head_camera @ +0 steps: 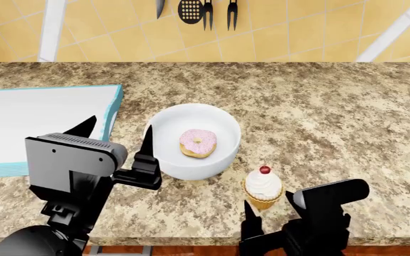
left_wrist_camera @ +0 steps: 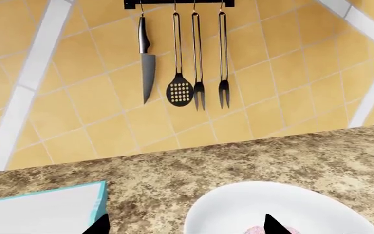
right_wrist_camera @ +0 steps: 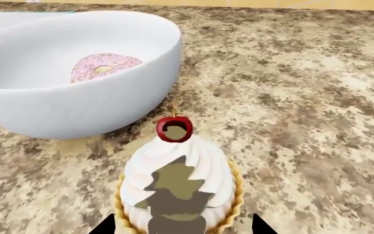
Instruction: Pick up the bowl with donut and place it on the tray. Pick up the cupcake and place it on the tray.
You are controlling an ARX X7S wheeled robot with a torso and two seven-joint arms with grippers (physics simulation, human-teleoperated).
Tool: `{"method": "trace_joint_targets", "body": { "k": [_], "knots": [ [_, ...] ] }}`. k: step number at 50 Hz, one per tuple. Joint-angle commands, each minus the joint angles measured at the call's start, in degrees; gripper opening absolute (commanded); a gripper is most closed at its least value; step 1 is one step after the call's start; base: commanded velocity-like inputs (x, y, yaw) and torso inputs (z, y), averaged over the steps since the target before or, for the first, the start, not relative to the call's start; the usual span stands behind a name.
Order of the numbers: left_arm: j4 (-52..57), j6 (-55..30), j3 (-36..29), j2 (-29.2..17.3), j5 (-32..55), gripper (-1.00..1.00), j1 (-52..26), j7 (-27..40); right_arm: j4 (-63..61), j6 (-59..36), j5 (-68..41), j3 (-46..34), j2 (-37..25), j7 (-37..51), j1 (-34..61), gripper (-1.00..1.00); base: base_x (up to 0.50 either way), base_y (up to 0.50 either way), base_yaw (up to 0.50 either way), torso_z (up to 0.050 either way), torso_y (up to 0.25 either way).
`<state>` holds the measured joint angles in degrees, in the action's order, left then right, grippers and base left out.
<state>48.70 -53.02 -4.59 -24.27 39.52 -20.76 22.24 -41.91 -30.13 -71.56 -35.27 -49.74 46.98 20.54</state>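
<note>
The white bowl (head_camera: 169, 160) stands mid-counter with the pink-iced donut (head_camera: 197, 143) inside. My left gripper (head_camera: 116, 137) is open. One finger is over the bowl's left rim and the other is near the tray (head_camera: 20, 117), whose light-blue rim lies just left of the bowl. The left wrist view shows the gripper (left_wrist_camera: 183, 225), the bowl (left_wrist_camera: 239, 204), a sliver of the donut (left_wrist_camera: 255, 230) and a corner of the tray (left_wrist_camera: 37, 212). The cupcake (head_camera: 263, 186) stands in front of the bowl at its right. My right gripper (right_wrist_camera: 181, 226) is open, one finger on each side of the cupcake (right_wrist_camera: 141, 178). The bowl (right_wrist_camera: 76, 107) and donut (right_wrist_camera: 102, 66) are behind it.
A knife (left_wrist_camera: 147, 63), a slotted spatula (left_wrist_camera: 179, 90) and two forks (left_wrist_camera: 199, 92) hang from a rail on the tiled back wall. The granite counter (head_camera: 333, 117) stretches right of the bowl. Its front edge (head_camera: 190, 242) is just below the cupcake.
</note>
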Motion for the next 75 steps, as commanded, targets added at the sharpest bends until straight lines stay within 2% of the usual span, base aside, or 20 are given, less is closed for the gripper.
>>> {"method": "trace_joint_targets", "body": {
  "k": [1,23,24,45,56,65,75],
  "knots": [
    [-0.4,0.4,-0.3,-0.2,0.0,1.00,-0.1,0.1,2.0,-0.4,0.3,-0.6,1.3,-1.5,1.1,1.00,0.00,0.00,0.00,0.000,0.000],
    [-0.6,1.0,-0.9,-0.6,0.2,1.00,-0.1,0.4,4.5,-0.6,1.1,-0.9,2.3,-3.3,2.5,1.00,0.00,0.00,0.00,0.000,0.000],
    [-0.6,1.0,-0.9,-0.6,0.3,1.00,-0.2,0.4,4.4,-0.5,1.2,-0.9,2.2,-3.2,2.4,-1.00,0.00,0.00,0.00,0.000,0.000],
    [-0.7,1.2,-1.5,-0.9,0.8,1.00,-0.5,0.6,0.9,0.5,2.9,0.2,0.5,-1.0,1.9,-1.00,0.00,0.00,0.00,0.000,0.000],
    [0.9,0.8,-2.2,-2.3,2.1,1.00,-1.8,-0.8,-8.9,2.0,0.4,4.4,-6.1,7.4,0.1,-1.00,0.00,0.00,0.00,0.000,0.000],
    [1.6,-9.2,-5.1,-4.4,9.7,1.00,-9.6,-1.9,-11.7,2.8,-1.0,6.1,-8.7,10.4,-0.2,-1.00,0.00,0.00,0.00,0.000,0.000],
    [-0.4,-21.4,-5.6,-3.6,23.4,1.00,-21.6,-0.8,-12.0,2.4,-2.1,6.3,-8.9,11.3,0.9,-1.00,0.00,0.00,0.00,0.000,0.000]
  ]
}}
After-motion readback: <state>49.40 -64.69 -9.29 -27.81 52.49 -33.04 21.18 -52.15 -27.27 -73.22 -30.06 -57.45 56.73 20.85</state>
